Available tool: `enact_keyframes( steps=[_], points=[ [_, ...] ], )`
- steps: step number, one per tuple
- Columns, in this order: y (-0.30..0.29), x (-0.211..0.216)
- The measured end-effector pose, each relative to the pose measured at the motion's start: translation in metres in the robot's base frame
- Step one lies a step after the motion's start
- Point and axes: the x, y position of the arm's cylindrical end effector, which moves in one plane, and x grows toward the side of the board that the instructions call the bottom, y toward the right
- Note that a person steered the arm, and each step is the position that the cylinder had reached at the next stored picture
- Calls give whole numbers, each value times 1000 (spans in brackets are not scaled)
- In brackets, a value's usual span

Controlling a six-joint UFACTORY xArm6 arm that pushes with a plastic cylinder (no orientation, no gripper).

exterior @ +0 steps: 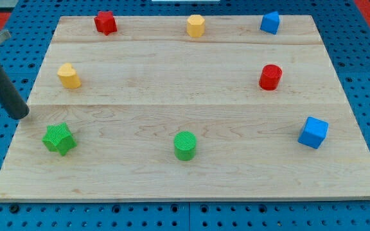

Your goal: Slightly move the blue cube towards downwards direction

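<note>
Nearest the tabletop's [172, 183] bottom edge, three blocks are recorded: a green star [59, 138] near the left edge, a green cylinder [185, 145] about midway along, and the blue cube [313, 132], the task's object, near the right edge, resting flat and clear of all other blocks. No hand is fitted, so no spread or pinching state applies; the arm ends in a dark rod, and my tip [22, 115] is seen at the left edge, just above the green star and well apart from the blue cube. Further up, a yellow block [69, 76] of rounded shape is noted near the left edge and a red cylinder [270, 77] near the right edge, above the cube. Along the top edge a red star [105, 22], a yellow hexagonal block [196, 25] and a second blue block [270, 22], of uncertain shape, are recorded. The task is judged not yet begun. Risks are assessed as follows: the crossing to the cube's upper side could disturb the red cylinder if the path is cut too high; an off-centre contact could rotate the cube or deflect it toward the right edge; an overlong push could carry it off the bottom edge; the far blue block could be mistaken for the target.
</note>
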Motion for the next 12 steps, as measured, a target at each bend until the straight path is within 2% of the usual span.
enact_keyframes(
  steps=[2, 5, 6, 7, 8, 9, 10, 12],
  points=[
    [140, 3],
    [285, 29],
    [322, 51],
    [332, 64],
    [399, 21],
    [477, 4],
    [513, 8],
    [514, 34]
  ],
)
